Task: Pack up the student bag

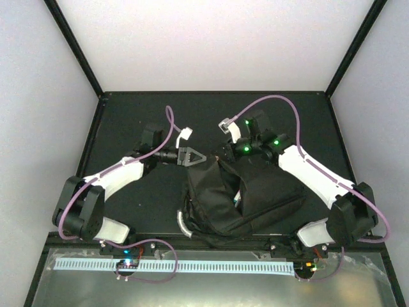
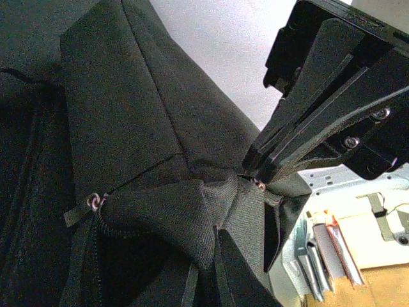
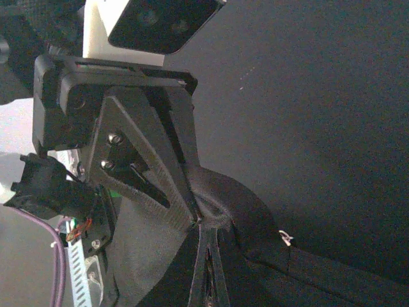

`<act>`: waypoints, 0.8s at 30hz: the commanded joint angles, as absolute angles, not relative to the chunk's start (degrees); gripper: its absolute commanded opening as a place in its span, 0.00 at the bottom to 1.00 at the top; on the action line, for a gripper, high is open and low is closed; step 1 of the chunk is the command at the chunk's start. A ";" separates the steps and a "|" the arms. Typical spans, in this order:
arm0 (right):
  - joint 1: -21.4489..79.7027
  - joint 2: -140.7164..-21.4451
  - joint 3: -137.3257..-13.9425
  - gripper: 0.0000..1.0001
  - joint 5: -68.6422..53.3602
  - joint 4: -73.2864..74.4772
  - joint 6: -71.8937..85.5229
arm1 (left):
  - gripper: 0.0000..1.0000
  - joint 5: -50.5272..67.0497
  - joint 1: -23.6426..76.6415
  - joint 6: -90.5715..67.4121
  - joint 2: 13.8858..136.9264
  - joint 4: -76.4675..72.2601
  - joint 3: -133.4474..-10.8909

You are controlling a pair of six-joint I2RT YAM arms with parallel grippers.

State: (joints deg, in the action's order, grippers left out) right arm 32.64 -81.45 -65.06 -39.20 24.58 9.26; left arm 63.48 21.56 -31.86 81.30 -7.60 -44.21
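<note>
Black cloth makes up the student bag [image 1: 255, 198]. It lies slumped on the dark table [image 1: 128, 121], just in front of both arms' bases. Its grey handle [image 1: 182, 224] curls out on the side nearest the left arm's base.

The left gripper [image 2: 259, 182] is squeezed tight on a bunched bit of the bag's top edge, right at its tips. A small zip pull [image 2: 96, 202] sits off to one side of those tips, and nothing touches it. The right gripper [image 3: 197, 220] is pinched together on a fold of the same bag, close beside the left one.

I think the two pinch the rim from both sides so they can pull the mouth of the bag open. That would hold it up, ready for packing.
</note>
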 commanded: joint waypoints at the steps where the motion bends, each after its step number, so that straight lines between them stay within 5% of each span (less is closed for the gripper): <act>1: 32.10 -78.42 -63.58 0.02 -42.20 22.44 7.04 | 0.02 63.44 21.80 -30.82 82.69 -5.90 -46.72; 24: 32.19 -69.56 -52.38 0.02 -55.30 21.27 6.31 | 0.01 60.10 17.80 -37.53 88.59 -9.46 -48.13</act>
State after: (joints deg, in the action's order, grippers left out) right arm 31.94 -72.93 -53.80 -45.91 20.75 4.60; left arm 65.49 19.94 -35.99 86.06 -7.38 -45.34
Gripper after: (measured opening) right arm 0.039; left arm 0.023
